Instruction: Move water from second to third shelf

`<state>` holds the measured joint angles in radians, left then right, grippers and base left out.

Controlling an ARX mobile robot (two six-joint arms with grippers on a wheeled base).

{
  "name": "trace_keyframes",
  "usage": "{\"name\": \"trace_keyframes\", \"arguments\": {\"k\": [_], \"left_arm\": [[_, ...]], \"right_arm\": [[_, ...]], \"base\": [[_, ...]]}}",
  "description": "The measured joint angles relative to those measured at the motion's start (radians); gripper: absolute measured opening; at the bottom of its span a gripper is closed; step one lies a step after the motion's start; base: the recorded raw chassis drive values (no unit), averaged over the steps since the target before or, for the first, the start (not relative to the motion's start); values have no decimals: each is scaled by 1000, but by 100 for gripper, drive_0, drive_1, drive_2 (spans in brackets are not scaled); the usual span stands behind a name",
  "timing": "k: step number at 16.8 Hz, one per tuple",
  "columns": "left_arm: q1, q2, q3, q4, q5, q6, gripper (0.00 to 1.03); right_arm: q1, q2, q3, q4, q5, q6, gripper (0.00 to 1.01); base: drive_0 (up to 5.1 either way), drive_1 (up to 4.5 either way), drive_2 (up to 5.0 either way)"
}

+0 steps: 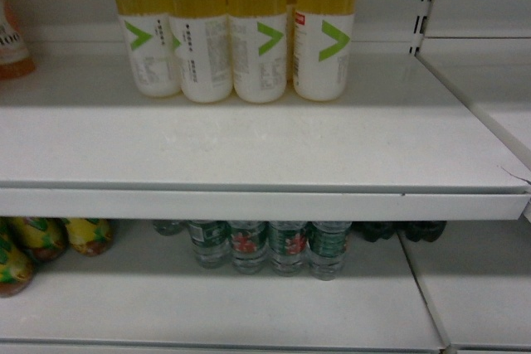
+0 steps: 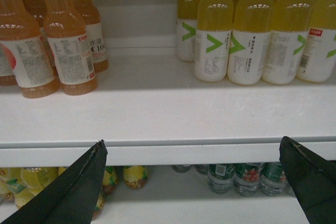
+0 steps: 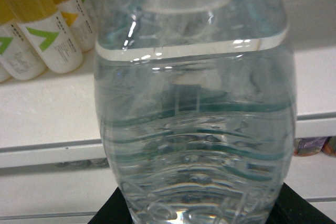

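Note:
A clear ribbed bottle of water (image 3: 191, 103) fills the right wrist view, held up in front of a white shelf edge. My right gripper (image 3: 194, 211) is shut on it, with black fingers (image 3: 113, 214) showing at its base on both sides. More water bottles (image 1: 267, 246) with green labels stand in a row on the lower shelf (image 1: 249, 308). My left gripper (image 2: 191, 179) is open and empty, level with the front edge of the upper shelf (image 2: 157, 114). Neither gripper shows in the head view.
Yellow drink bottles with white labels (image 1: 232, 31) stand at the back of the upper shelf (image 1: 249, 138). Orange drink bottles (image 2: 52, 45) stand at its left. Round yellow-green bottles (image 1: 50, 238) sit at the lower shelf's left, dark bottles (image 1: 406, 230) at its right. A shelf upright (image 1: 427, 6) rises on the right.

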<state>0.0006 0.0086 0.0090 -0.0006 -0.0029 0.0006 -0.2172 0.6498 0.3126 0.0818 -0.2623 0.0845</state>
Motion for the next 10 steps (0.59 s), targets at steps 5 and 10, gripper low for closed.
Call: {"name": "trace_keyframes", "arguments": {"k": [5,10], "left_arm": [[0,0,0,-2,2,0,98],[0,0,0,-2,5,0,98]], "right_arm": [[0,-3,1,2,0,0,39],[0,-3,1,0,1,0,39]], "base": [[0,0,0],[0,0,0]]}}
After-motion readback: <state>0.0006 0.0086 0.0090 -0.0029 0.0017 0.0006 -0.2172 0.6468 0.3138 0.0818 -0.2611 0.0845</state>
